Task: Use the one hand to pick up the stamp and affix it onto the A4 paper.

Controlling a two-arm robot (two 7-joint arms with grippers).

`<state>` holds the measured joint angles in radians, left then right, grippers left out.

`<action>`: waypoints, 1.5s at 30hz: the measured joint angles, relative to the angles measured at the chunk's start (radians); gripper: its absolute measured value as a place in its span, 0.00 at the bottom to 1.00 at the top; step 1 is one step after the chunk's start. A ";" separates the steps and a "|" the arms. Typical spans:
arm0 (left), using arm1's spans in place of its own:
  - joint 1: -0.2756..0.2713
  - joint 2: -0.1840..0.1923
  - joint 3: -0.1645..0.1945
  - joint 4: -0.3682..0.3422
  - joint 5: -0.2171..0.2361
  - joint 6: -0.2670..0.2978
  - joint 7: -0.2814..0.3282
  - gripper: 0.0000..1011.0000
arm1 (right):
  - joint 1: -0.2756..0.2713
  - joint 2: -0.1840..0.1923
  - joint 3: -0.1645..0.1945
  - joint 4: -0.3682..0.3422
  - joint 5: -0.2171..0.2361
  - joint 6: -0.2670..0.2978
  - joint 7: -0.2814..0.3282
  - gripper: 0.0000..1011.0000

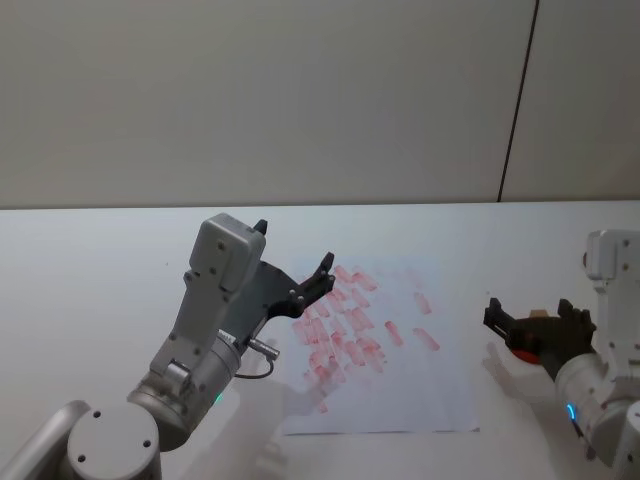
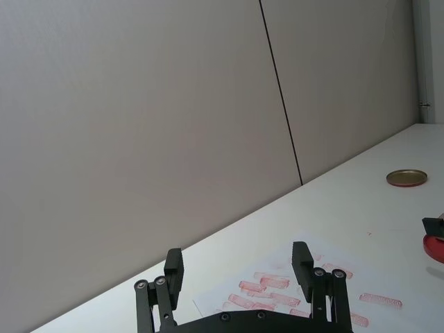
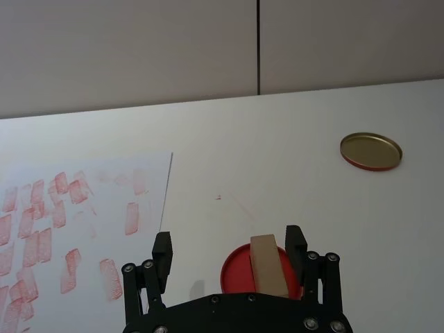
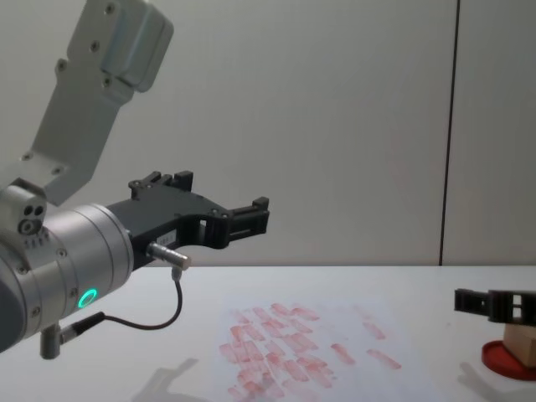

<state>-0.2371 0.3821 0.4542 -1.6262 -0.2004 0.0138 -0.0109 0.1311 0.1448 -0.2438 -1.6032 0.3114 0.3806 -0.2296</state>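
Observation:
The stamp (image 3: 268, 266), a tan wooden block, stands on a flat red ink pad (image 3: 236, 276) to the right of the A4 paper (image 1: 420, 385). My right gripper (image 3: 229, 244), on the arm with the blue ring, is open and still well above the stamp. The block sits well below both fingers. From the head view, the right gripper (image 1: 535, 318) is well above the pad (image 1: 524, 350). The chest view shows the stamp (image 4: 521, 333) at the far right. The paper (image 3: 97, 208) carries many red prints.
My left gripper (image 1: 300, 280), on the larger arm with the green ring, hangs open above the paper's left part, well off the table (image 1: 100, 260). A round gold lid (image 3: 371, 150) lies farther back on the table, beyond the pad. A grey wall stands behind.

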 joint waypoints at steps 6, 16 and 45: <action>0.000 0.000 0.000 0.000 0.000 0.000 0.000 0.98 | 0.017 -0.009 0.011 0.023 0.012 0.028 -0.009 0.99; 0.000 0.000 0.000 0.000 0.000 0.000 0.000 0.98 | 0.031 -0.013 0.025 0.048 0.024 0.068 -0.014 0.77; 0.000 0.000 0.000 0.000 0.000 0.000 0.000 0.98 | 0.076 -0.034 0.046 0.112 0.007 0.145 -0.018 0.22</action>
<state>-0.2371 0.3821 0.4542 -1.6262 -0.2004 0.0138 -0.0109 0.2069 0.1106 -0.1976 -1.4917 0.3186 0.5256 -0.2472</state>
